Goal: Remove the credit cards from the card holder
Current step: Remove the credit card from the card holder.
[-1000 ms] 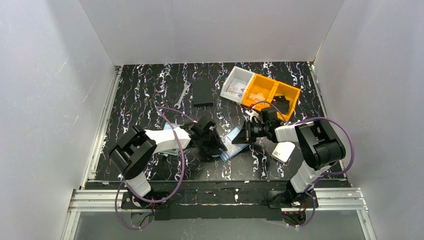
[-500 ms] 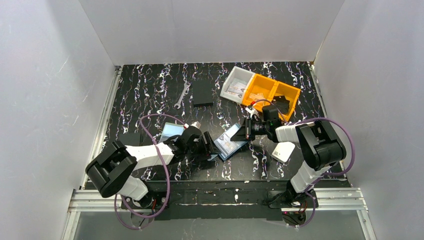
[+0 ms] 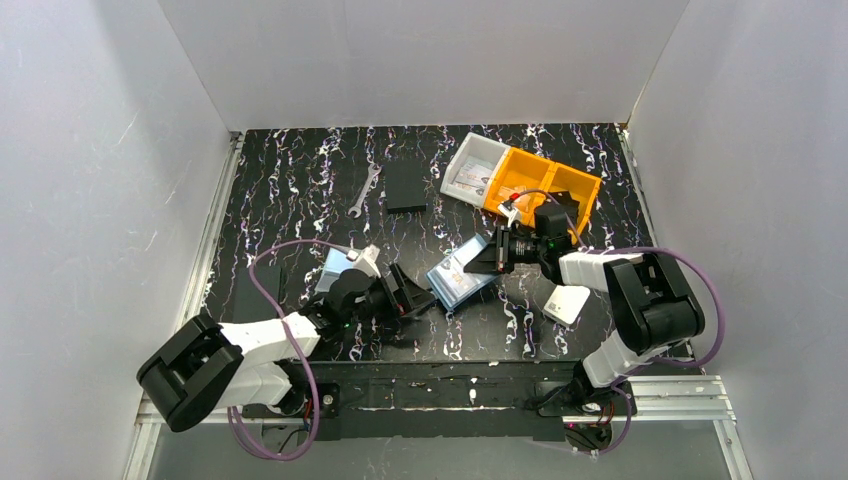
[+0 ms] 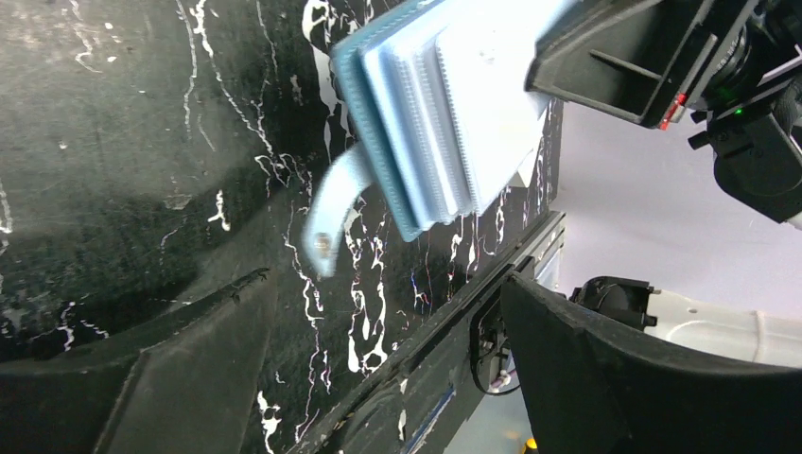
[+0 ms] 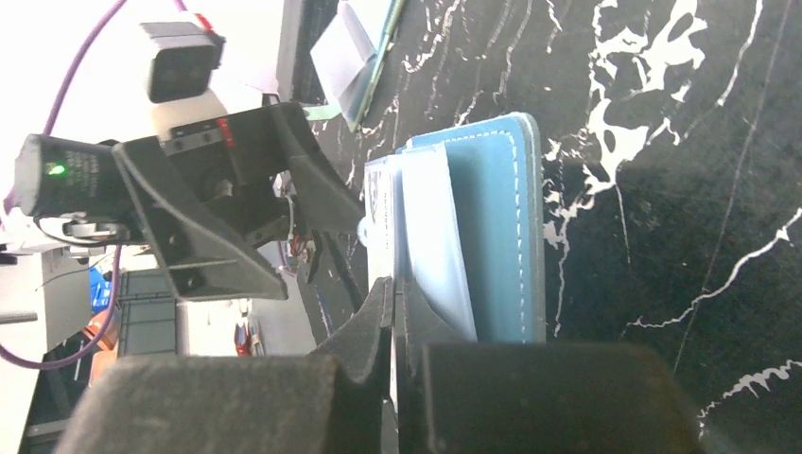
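The right fingers (image 5: 364,336) were pinched shut on the card holder (image 3: 458,280), propping it tilted near the tabletop's (image 3: 300,180) centre, probably to present its pockets to the left fingers (image 4: 605,378), spread wide and empty at its 8 o'clock. Another card (image 3: 333,270) holder lay at its 9 o'clock.

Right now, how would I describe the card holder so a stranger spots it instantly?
On the black table, look between the left arm and the right arm, nearer than the orange bin. The card holder is the pale blue booklet pinched by the right arm's fingers. Unlike the other card holder beside the left arm and the white box, it is being held.
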You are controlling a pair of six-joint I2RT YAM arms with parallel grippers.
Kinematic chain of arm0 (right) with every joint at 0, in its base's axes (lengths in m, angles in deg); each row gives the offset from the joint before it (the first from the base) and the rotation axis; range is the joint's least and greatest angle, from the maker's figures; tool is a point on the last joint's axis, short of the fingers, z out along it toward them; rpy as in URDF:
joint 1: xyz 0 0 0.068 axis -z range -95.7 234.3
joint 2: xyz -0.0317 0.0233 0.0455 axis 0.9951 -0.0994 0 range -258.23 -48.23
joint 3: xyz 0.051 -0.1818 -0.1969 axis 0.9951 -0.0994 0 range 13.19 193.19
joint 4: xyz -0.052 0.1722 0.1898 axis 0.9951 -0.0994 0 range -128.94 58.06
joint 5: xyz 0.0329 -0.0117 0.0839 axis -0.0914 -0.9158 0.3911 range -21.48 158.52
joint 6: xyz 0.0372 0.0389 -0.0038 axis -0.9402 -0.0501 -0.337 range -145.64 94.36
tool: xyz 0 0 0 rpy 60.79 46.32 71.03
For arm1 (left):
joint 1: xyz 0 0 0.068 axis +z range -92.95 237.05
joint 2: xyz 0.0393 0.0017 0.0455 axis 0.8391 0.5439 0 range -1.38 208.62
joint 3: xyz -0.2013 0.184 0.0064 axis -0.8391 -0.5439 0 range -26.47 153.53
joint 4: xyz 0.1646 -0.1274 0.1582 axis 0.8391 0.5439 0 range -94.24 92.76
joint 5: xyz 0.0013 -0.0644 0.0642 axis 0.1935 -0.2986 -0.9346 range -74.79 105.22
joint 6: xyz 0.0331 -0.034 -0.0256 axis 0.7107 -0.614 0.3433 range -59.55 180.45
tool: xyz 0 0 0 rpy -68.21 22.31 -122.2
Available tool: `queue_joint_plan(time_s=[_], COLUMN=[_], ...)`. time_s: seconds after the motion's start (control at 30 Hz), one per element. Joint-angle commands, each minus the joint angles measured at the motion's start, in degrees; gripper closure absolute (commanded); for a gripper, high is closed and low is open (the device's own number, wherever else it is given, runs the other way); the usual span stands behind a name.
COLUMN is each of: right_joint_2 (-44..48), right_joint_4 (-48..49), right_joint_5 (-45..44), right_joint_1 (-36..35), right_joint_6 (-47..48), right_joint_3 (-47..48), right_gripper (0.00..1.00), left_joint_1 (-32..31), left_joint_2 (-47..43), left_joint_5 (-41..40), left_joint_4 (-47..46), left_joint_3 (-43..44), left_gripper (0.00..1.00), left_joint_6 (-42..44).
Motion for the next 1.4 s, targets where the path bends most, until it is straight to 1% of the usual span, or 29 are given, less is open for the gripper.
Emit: queue_joint_plan(time_s=[0.0,0.17,0.27,0.37,0.5,0.7,0.8,0.93,1.07,1.27,1.37], right_joint_2=[3.58,4.33,5.25,6.58,8.35,9.08,9.03,9.49,9.68,9.52,9.27], right_joint_4=[4.23,6.83,8.16,8.47,9.35,9.94,10.01,10.37,11.77,12.76,12.89], right_joint_5=[3.57,5.08,6.01,6.95,7.67,8.26,8.61,8.83,9.26,10.54,10.81], right_joint_1=[0.70,0.76,0.75,0.75,0.84,0.84,1.34,1.94,1.90,1.82,1.81], right_joint_6=[-0.54,-2.87,-4.15,-5.11,-7.17,-8.72,-9.08,-9.79,-11.75,-14.16,-14.65], right_joint_3=[-0.49,-0.87,-1.01,-0.81,-0.53,-0.06,0.34,0.43,0.62,1.37,1.65], right_gripper=[0.99,0.99,0.99,0.99,0.99,0.99,0.99,0.99,0.99,0.99,0.99], left_joint_1=[1.40,1.94,1.89,1.93,2.04,2.18,2.44,2.83,2.77,2.92,3.06], left_joint_2=[-1.47,1.67,4.78,8.26,10.84,11.85,10.87,9.04,9.73,13.47,14.98], left_joint_5=[1.26,5.13,8.09,9.74,9.34,9.16,9.39,10.26,11.77,11.82,12.17], left_joint_4=[-9.22,-17.45,-18.40,-18.73,-19.06,-20.93,-22.63,-25.54,-28.27,-34.81,-37.53], left_joint_3=[-2.93,-2.55,1.08,4.08,5.73,5.88,4.42,1.61,1.95,3.82,4.47], left_gripper=[0.10,0.09,0.09,0.11,0.15,0.22,0.21,0.16,0.17,0.21,0.27], left_joint_6=[0.42,3.84,6.61,7.29,6.02,4.79,4.64,4.94,4.32,1.34,-0.09])
